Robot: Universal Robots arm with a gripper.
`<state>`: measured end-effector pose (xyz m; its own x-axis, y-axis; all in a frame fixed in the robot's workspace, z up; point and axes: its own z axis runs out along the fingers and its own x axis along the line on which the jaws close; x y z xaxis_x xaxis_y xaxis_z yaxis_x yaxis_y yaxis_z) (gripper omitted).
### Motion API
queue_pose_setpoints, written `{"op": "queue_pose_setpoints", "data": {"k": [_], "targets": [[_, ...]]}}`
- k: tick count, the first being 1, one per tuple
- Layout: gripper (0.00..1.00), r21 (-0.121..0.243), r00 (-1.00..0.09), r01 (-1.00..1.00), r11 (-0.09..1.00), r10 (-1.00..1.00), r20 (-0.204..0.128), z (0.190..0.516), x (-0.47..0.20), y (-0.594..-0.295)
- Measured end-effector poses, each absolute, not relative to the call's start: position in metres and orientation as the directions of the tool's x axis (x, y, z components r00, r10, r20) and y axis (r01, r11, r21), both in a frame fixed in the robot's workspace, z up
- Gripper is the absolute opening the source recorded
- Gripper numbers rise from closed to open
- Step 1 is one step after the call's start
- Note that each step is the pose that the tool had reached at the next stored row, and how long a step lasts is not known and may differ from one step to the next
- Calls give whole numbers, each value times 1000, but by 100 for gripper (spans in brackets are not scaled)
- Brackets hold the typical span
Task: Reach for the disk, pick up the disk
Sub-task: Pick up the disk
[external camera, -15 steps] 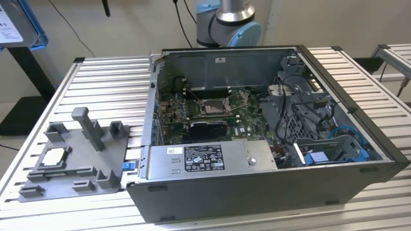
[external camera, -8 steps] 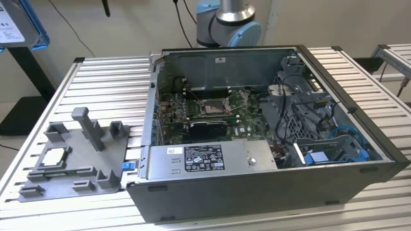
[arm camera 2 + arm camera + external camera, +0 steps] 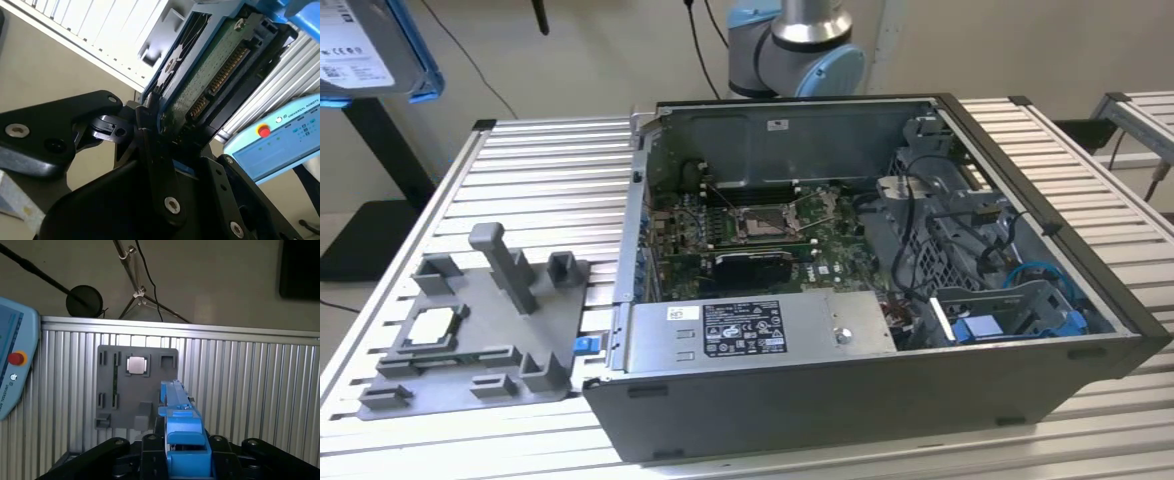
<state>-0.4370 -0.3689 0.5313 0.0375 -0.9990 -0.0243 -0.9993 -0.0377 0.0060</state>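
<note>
In the exterior view the flat, silver-grey, blue-framed disk (image 3: pixel 360 45) is cut off by the picture's edge at the upper corner. In the second wrist view one end of it is hidden behind the black gripper (image 3: pixel 167 127).

Blue plastic-framed disk (image 3: pixel 181 432), ribbed metal table (image 3: pixel 250 380)

A ribbed, silver-grey metal table (image 3: pixel 520 170) carries everything here, its slats running across the whole top. An open black computer case (image 3: pixel 854 410) lies on its side over much of it, insides facing up. Just beside the case, toward the exterior view's left, a flat grey holder plate (image 3: pixel 487 338) with upright posts and slots rests on the slats. In the first wrist view the plate (image 3: pixel 155 375) lies flat on the table (image 3: pixel 250 385).
</note>
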Motion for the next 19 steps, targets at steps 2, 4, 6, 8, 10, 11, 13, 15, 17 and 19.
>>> {"op": "queue_pose_setpoints", "data": {"k": [2,4,6,8,10,11,13,15,17,19], "targets": [[0,6,38,-999,-38,-999,-24,531,-432,-369],[0,6,38,-999,-38,-999,-24,531,-427,-369],[0,6,38,-999,-38,-999,-24,531,-421,-369],[0,6,38,-999,-38,-999,-24,531,-416,-369],[0,6,37,-999,-38,-999,-24,531,-411,-369],[0,6,38,-999,-38,-999,-24,531,-408,-369],[0,6,38,-999,-38,-999,-24,531,-403,-369],[0,6,38,-999,-38,-999,-24,531,-398,-369],[0,6,38,-999,-38,-999,-24,531,-392,-369],[0,6,38,-999,-38,-999,-24,531,-386,-369]]}}
